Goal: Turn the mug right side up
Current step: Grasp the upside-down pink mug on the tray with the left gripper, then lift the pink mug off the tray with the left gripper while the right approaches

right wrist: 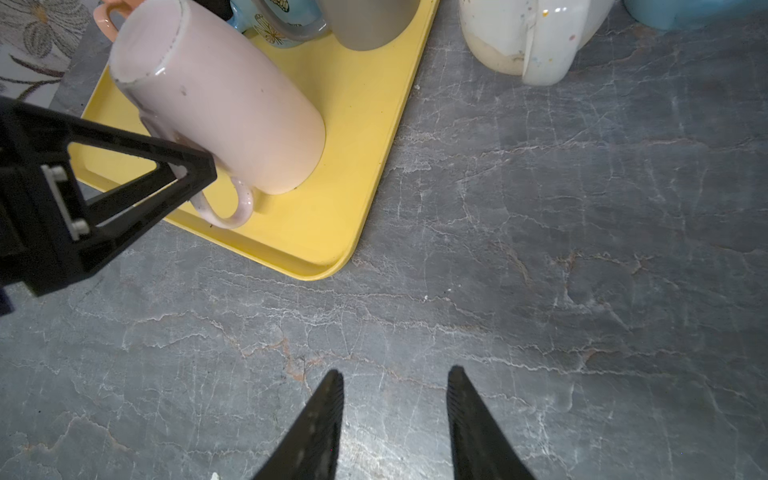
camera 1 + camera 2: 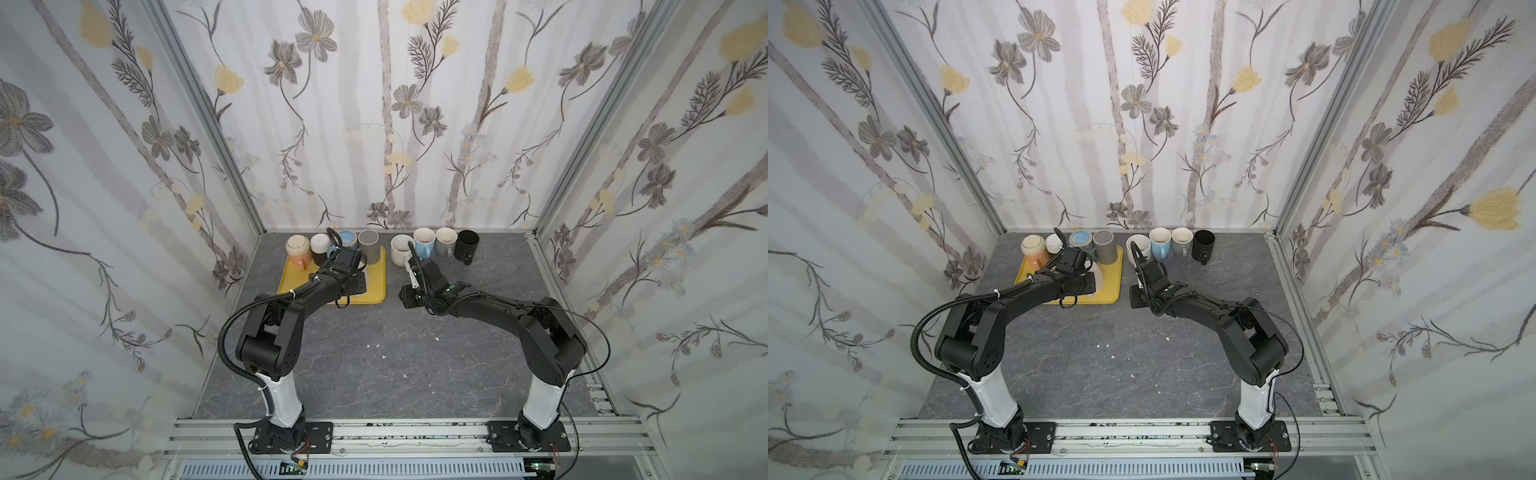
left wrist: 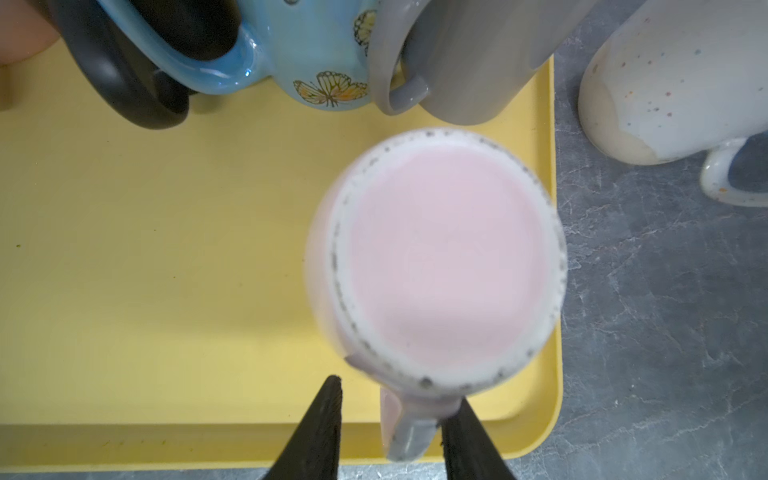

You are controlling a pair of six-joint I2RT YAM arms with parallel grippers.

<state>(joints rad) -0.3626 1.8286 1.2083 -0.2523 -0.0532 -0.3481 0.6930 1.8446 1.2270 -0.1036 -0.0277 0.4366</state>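
In both top views the left arm is reaching over the yellow tray (image 2: 376, 286) and is covering most of it; the pink mug (image 2: 1096, 274) is showing only as a pale sliver past the wrist, and the left gripper itself is lying hidden under the arm. The right arm is hanging over the grey tabletop (image 2: 374, 365) beside the tray, its fingers not visible from above. A row of upright mugs (image 2: 424, 241) is standing along the back wall.

In the left wrist view the pink mug (image 3: 440, 257) is sitting upside down on the tray (image 3: 166, 270), its flat base facing the camera and blurred by closeness. The left gripper (image 3: 399, 399) is straddling the handle (image 3: 409, 432) with its jaws parted; one finger is touching the handle's side while the other is standing clear of it, so no firm grip is showing. The blue butterfly mug (image 3: 316, 54) and a grey mug (image 3: 469, 62) are being cut off by the frame edge.

In the right wrist view the pink mug (image 1: 224, 99) is resting mouth down on the tray (image 1: 357, 166), with the left gripper's finger (image 1: 166, 174) overlapping its handle (image 1: 228, 208). The right gripper (image 1: 395, 382) is hovering over bare tabletop, jaws apart and holding nothing. A speckled white mug (image 1: 523, 37) is partly out of frame.
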